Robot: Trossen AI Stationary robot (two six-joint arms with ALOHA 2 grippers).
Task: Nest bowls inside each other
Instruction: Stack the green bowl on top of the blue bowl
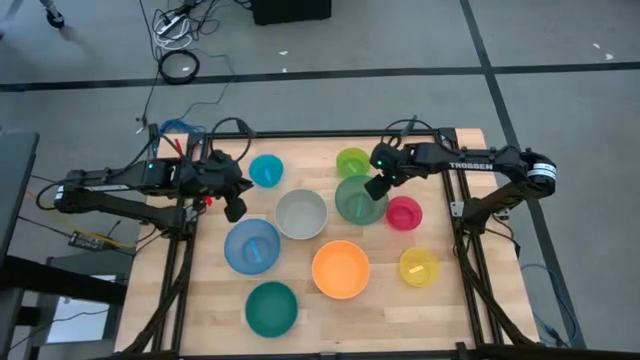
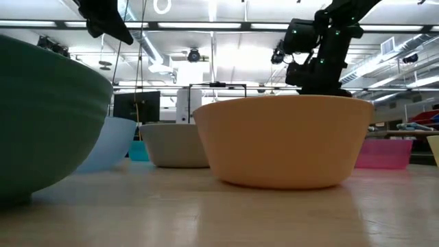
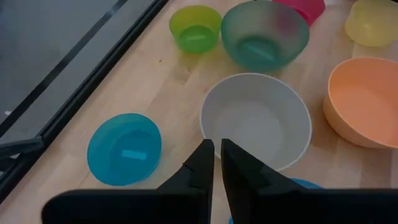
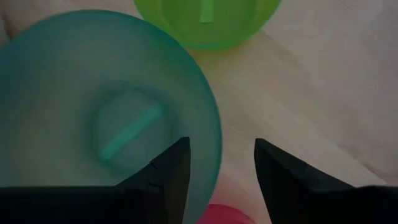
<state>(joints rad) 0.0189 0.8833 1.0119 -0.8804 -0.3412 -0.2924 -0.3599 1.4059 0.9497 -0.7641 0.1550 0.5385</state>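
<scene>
Right gripper (image 4: 216, 171) spread over green bowl's (image 1: 358, 199) right rim – next: drop, pinch, lift; left gripper (image 3: 216, 163) pressed together, idle left of grey-white bowl (image 3: 256, 119).

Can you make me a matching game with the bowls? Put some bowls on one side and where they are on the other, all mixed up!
Bowls:
1. orange bowl
2. small yellow bowl
3. small blue bowl
4. green bowl

Places:
A. under the open right gripper
B. close to the left gripper
C. between the dark teal bowl and the yellow one
D. right of the orange bowl

Pairs: 1-C, 2-D, 3-B, 4-A
</scene>
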